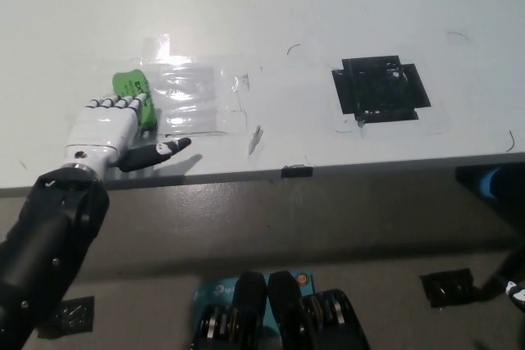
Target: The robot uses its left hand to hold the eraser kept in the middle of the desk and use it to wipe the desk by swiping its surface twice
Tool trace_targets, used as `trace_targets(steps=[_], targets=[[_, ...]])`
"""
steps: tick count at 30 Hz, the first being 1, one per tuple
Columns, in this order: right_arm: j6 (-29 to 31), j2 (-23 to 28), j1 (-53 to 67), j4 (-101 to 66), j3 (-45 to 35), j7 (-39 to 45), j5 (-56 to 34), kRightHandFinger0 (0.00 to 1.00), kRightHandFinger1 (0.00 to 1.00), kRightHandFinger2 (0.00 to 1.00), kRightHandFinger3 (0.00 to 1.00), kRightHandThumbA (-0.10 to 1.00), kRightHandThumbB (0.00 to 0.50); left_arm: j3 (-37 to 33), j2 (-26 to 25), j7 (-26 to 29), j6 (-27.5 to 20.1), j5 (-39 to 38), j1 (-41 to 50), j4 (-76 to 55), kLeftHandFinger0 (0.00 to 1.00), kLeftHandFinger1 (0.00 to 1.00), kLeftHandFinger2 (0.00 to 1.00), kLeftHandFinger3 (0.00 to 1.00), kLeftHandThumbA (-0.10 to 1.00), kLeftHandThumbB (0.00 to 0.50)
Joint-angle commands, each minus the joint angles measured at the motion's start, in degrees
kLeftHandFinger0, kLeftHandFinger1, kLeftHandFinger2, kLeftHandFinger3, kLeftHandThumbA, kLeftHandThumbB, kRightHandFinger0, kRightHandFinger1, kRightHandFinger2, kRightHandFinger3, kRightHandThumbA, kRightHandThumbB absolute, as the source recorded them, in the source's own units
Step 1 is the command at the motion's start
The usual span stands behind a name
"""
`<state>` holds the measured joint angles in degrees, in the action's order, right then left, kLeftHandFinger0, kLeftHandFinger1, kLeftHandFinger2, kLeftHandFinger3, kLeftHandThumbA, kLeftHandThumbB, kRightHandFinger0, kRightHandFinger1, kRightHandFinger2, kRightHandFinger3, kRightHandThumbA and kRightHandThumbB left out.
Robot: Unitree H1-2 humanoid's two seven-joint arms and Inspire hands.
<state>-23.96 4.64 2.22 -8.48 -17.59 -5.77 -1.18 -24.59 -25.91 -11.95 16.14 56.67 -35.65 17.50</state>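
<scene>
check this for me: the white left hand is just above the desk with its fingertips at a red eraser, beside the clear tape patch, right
Not quite: the eraser is green, not red, as the head view shows. The rest holds: the white left hand is just above the desk, fingers spread, its fingertips at the eraser, beside the clear tape patch.

Glossy clear tape point(195, 96) on the smooth matt white desk point(271, 6)

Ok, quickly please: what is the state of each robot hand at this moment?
Left robot hand: open, fingers spread, holding nothing; fingertips by the green eraser.
Right robot hand: not in view.
</scene>
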Motion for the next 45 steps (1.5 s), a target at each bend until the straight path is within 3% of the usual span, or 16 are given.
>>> trace_targets(steps=[1, 4, 5, 11, 13, 15, 17, 20, 28, 35, 37, 39, 40, 42, 43, 45], targets=[[1.47, 0.05, -0.08, -2.59, -0.06, -1.06, 0.16, 1.00, 1.00, 1.00, 1.00, 1.00, 0.063, 0.24, 0.60, 3.21, -0.36, 0.89, -1.09, -0.50, 1.00, 1.00, 1.00, 1.00, 1.00, 0.398], [1.56, -0.29, 0.03, -2.61, -0.33, -1.38, -0.06, 1.00, 1.00, 1.00, 1.00, 1.00, 0.071, -0.19, 1.26, 3.89, -0.99, 0.68, -1.23, 0.81, 1.00, 1.00, 1.00, 1.00, 1.00, 0.412], [1.74, -0.26, 0.32, -2.60, -0.21, -1.39, 0.09, 1.00, 1.00, 1.00, 1.00, 1.00, 0.066, -0.31, 2.01, 4.48, -1.23, 0.15, -1.49, 3.13, 1.00, 1.00, 1.00, 1.00, 1.00, 0.372], [1.79, -1.04, 1.31, -3.21, -0.25, -1.64, -0.25, 1.00, 1.00, 1.00, 1.00, 1.00, 0.060, -1.17, 3.16, 7.15, -2.60, -0.22, -2.23, 11.93, 1.00, 1.00, 1.00, 1.00, 1.00, 0.418], [2.00, -0.77, 1.35, -3.13, -0.37, -1.43, -0.44, 1.00, 1.00, 1.00, 1.00, 1.00, 0.066, -1.36, 3.37, 8.25, -2.96, -0.28, -2.45, 13.86, 1.00, 1.00, 1.00, 1.00, 1.00, 0.418], [2.35, -0.82, 1.33, -2.86, -0.40, -1.68, -0.23, 1.00, 1.00, 1.00, 1.00, 1.00, 0.073, -1.42, 2.89, 7.02, -2.20, -0.49, -2.49, 14.56, 1.00, 1.00, 1.00, 1.00, 1.00, 0.380], [2.75, -0.68, 1.39, -2.78, -0.11, -1.75, 0.23, 1.00, 1.00, 1.00, 1.00, 1.00, 0.070, -1.69, 2.36, 7.73, -2.65, -0.43, -2.81, 16.44, 1.00, 1.00, 1.00, 1.00, 1.00, 0.401], [2.20, -0.89, 1.33, -3.08, -0.21, -1.99, 0.13, 1.00, 1.00, 1.00, 1.00, 1.00, 0.086, -1.17, 2.22, 9.17, -3.02, -1.35, -2.76, 18.42, 1.00, 1.00, 1.00, 1.00, 1.00, 0.441], [2.44, -0.23, 0.99, -3.35, -1.00, -1.76, -0.58, 1.00, 1.00, 1.00, 1.00, 1.00, 0.155, 3.17, 6.95, 12.26, -4.44, -8.35, 1.39, 20.58, 1.00, 1.00, 1.00, 1.00, 1.00, 0.420], [2.47, -0.09, 0.28, -3.47, -1.39, -1.92, -0.46, 1.00, 1.00, 1.00, 1.00, 1.00, 0.112, 6.06, 11.73, 8.97, -2.76, -12.42, 5.47, 19.52, 1.00, 1.00, 1.00, 1.00, 1.00, 0.430], [2.23, 0.09, 0.00, -3.58, -1.44, -1.98, -0.34, 1.00, 1.00, 1.00, 1.00, 1.00, 0.122, 6.01, 13.17, 8.01, -1.68, -13.02, 6.32, 19.82, 1.00, 1.00, 1.00, 1.00, 1.00, 0.459], [2.08, 0.20, -0.11, -3.57, -1.85, -2.27, -0.35, 1.00, 1.00, 1.00, 1.00, 1.00, 0.150, 5.75, 14.50, 6.73, -0.23, -13.25, 6.67, 19.66, 1.00, 1.00, 1.00, 1.00, 1.00, 0.443], [2.18, 0.23, -0.15, -3.59, -1.93, -2.26, -0.38, 1.00, 1.00, 1.00, 1.00, 1.00, 0.152, 5.60, 14.83, 6.30, -0.03, -13.35, 6.83, 19.34, 1.00, 1.00, 1.00, 1.00, 1.00, 0.476], [1.93, 0.23, -0.09, -3.86, -1.84, -2.38, -0.01, 1.00, 1.00, 1.00, 1.00, 1.00, 0.152, 5.35, 15.68, 4.12, 1.73, -13.87, 7.62, 17.41, 1.00, 1.00, 1.00, 1.00, 1.00, 0.489], [2.22, 0.34, -0.03, -3.86, -1.75, -2.29, 0.10, 1.00, 1.00, 1.00, 1.00, 1.00, 0.160, 4.67, 15.85, 3.32, 1.63, -13.77, 7.50, 17.43, 1.00, 1.00, 1.00, 1.00, 1.00, 0.455], [1.62, 0.32, -0.28, -3.95, -1.67, -2.19, -0.04, 1.00, 1.00, 1.00, 1.00, 1.00, 0.153, 4.84, 16.81, 3.53, 1.53, -14.28, 7.27, 18.12, 1.00, 1.00, 1.00, 1.00, 1.00, 0.449]])
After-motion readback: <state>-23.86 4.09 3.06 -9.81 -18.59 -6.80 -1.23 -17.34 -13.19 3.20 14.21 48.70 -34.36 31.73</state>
